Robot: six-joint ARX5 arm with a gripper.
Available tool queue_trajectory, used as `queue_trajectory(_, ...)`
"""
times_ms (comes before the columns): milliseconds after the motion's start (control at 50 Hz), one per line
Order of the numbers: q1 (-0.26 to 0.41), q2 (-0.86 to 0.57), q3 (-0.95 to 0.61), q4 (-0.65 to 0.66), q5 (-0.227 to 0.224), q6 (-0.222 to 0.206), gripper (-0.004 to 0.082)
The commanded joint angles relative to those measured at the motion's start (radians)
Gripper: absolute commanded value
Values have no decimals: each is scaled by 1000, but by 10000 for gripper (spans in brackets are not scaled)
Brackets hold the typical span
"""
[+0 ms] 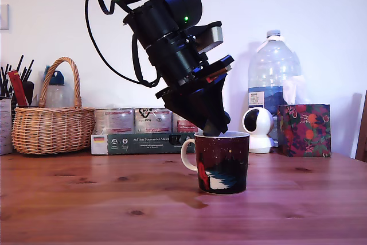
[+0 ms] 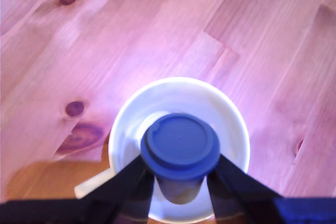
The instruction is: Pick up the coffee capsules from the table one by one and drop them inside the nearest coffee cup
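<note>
Claw, clenched on a blue coffee capsule held between its two dark fingers, the capsule's flat round face toward the wrist camera; the capsule hangs over the white interior of the coffee cup, somewhat off the centre of the opening; in the exterior view the claw tip sits at or just inside the rim of the cup, the arm slanting down from the upper left; the cup stands upright on the bench, handle toward the exterior view's left; no other capsule is visible on the bench in either view. Far behind the cup, from the exterior view's left: a wicker basket, boxed goods, a white round camera, a water bottle, a patterned box. Risks, as judged: an off-centre release may send the capsule against the rim and out onto the bench; a careless withdrawal may catch the rim and tip or shift the cup.
</note>
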Motion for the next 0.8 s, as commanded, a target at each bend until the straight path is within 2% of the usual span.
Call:
queue_trajectory(0,-5,20,11,2,0,8,145)
queue_trajectory(320,-5,20,11,4,0,8,161)
queue_trajectory(340,-5,20,11,4,0,8,188)
queue_trajectory(380,-5,20,11,4,1,8,297)
queue_trajectory(460,-5,20,11,0,-3,-4,603)
queue_trajectory(500,-5,20,11,-5,-3,-3,671)
queue_trajectory(780,-5,-3,11,-13,5,9,660)
